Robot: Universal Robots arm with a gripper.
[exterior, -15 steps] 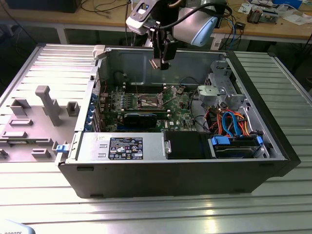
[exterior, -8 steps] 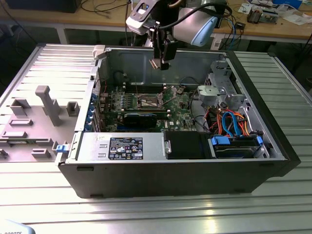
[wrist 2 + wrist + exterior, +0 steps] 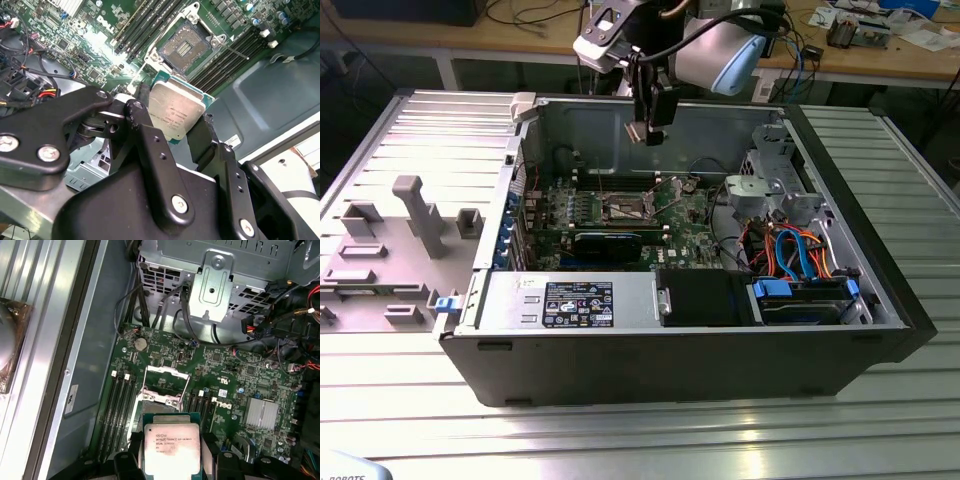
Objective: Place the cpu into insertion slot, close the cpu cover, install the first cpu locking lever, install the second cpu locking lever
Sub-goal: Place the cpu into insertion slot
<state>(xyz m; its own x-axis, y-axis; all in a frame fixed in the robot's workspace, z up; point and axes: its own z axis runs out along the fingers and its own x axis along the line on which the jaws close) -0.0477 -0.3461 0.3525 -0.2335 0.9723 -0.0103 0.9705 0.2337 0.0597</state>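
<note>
Tool: gripper (image 3: 175, 120), fingers (image 3: 150, 135) closed on chip (image 3: 176, 111), gripped by two opposite edges, silver top turned toward both wrist views. Location: chip held in air over green board (image 3: 225, 365), inside open computer case (image 3: 670, 350), not seated. Target: socket (image 3: 184, 47), dark centre uncovered, near chip but apart from it, flanked by long memory slots (image 3: 235, 55).

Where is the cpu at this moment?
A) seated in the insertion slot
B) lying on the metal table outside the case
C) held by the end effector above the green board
C: in both wrist views the cpu is gripped by the end effector, while the insertion slot is empty.
</note>
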